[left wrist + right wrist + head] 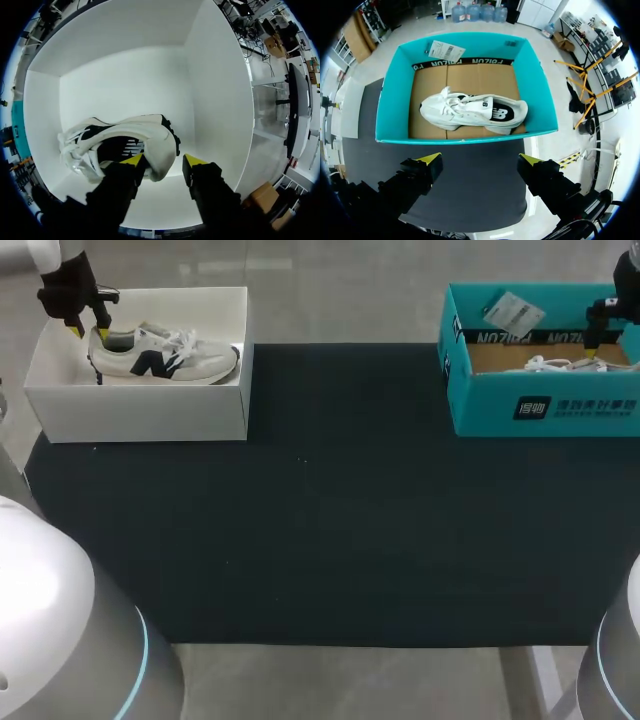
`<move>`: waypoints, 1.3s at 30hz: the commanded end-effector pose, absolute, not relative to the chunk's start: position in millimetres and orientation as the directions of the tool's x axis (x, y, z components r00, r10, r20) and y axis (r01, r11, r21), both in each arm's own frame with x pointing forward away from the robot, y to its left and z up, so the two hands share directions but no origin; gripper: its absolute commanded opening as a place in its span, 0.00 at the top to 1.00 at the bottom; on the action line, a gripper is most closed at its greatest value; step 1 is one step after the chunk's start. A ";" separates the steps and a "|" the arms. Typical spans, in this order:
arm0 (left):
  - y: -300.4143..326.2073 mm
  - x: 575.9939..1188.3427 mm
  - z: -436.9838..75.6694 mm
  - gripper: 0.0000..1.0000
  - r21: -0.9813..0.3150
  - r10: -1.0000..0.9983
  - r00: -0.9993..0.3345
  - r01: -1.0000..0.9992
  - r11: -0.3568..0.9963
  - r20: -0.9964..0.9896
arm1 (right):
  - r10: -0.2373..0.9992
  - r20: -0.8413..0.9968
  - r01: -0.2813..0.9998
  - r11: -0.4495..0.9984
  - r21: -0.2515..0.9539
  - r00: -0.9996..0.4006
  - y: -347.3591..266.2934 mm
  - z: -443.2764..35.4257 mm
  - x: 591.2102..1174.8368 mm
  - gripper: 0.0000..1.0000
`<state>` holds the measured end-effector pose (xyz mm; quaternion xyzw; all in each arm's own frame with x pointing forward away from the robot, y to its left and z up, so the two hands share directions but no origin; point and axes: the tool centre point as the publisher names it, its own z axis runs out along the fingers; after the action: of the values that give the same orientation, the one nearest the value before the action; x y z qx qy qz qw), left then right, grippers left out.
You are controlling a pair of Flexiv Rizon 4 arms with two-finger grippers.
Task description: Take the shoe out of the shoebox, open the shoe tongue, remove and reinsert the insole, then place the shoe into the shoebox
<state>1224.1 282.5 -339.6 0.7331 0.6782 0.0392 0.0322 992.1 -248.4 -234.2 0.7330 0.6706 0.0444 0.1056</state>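
Observation:
A white and grey sneaker (165,355) with a dark logo stands upright in the white shoebox (140,405) at the back left. My left gripper (90,328) hangs over its heel. In the left wrist view the heel of the sneaker (125,137) sits between the fingers of the left gripper (164,161). One yellow tip rests against it and the other stands slightly off, so the gripper is open. A second white sneaker (470,112) lies in the teal shoebox (540,85) at the back right. My right gripper (480,160) hovers wide open and empty above that box.
A dark mat (330,490) covers the table between the two boxes. The teal shoebox (540,405) holds a brown cardboard liner and a white paper tag (445,50) on its far wall. The white shoebox (140,75) has tall walls around the left gripper.

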 end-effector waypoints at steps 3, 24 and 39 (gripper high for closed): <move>285.9 1234.9 -346.8 0.53 0.031 0.995 0.100 0.994 -0.100 0.005 | 0.992 -0.077 0.973 -0.079 0.216 0.098 -248.0 -234.4 991.2 0.00; 295.9 1245.1 -391.0 0.53 -0.053 0.993 0.119 0.991 -0.120 -0.018 | 0.992 -0.077 0.973 -0.079 0.216 0.098 -248.0 -234.4 991.2 0.00; 298.9 1240.0 -395.3 1.00 -0.081 0.992 0.127 0.989 -0.127 -0.011 | 0.992 -0.077 0.973 -0.079 0.216 0.098 -248.0 -234.4 991.2 0.00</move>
<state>1229.0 294.4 -394.2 0.7453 0.6639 0.0425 0.0447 992.1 -248.4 -234.2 0.7329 0.6706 0.0444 0.1056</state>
